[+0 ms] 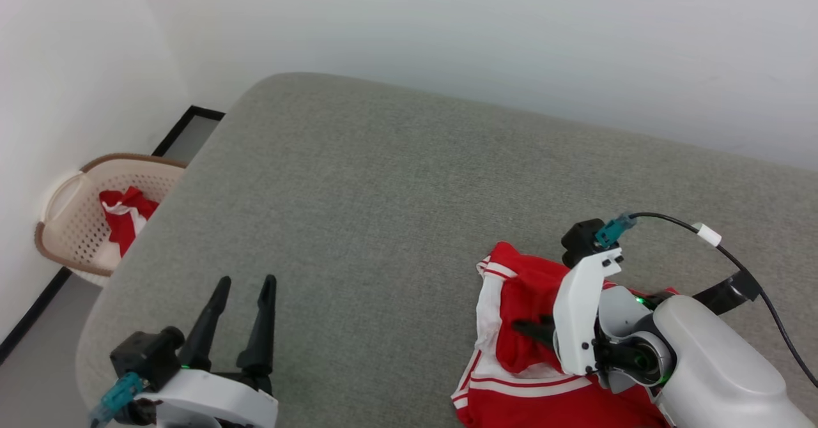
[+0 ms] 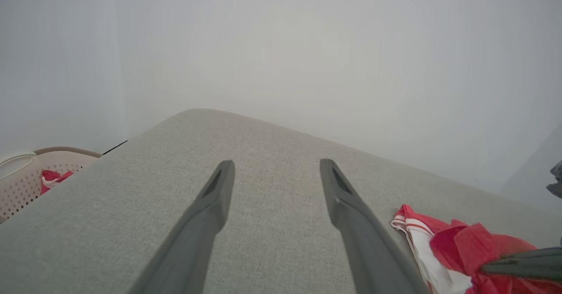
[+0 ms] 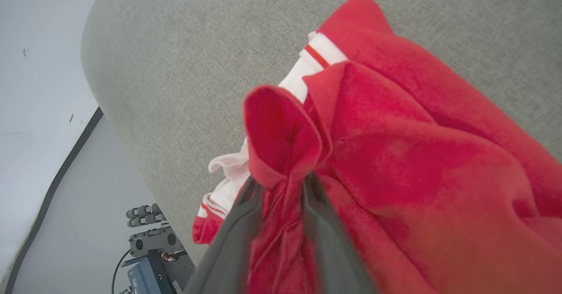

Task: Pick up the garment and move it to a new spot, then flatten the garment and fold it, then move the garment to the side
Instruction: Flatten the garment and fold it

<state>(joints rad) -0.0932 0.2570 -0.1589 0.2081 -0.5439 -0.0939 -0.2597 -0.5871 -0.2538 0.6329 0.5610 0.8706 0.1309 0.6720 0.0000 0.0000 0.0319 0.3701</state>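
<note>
The garment (image 1: 517, 287), red with white sleeves and striped trim, lies crumpled at the near right of the grey cushioned surface (image 1: 383, 191). My right gripper (image 1: 527, 329) lies low across it, pointing left. In the right wrist view a raised fold of the garment (image 3: 395, 153) is bunched between the fingers of the right gripper (image 3: 281, 180), which stand only a little apart. My left gripper (image 1: 246, 281) hovers open over bare cushion at the near left, holding nothing. In the left wrist view the left gripper (image 2: 274, 166) points across the cushion, with the garment (image 2: 461, 241) at the lower right.
A beige perforated basket (image 1: 70, 223) stands on the floor left of the cushion, holding a bunched red-and-white cloth (image 1: 128, 214). White walls close in at the back and left. A black cable (image 1: 735, 255) arcs over my right arm. Dark equipment (image 3: 149, 241) sits on the floor below the cushion edge.
</note>
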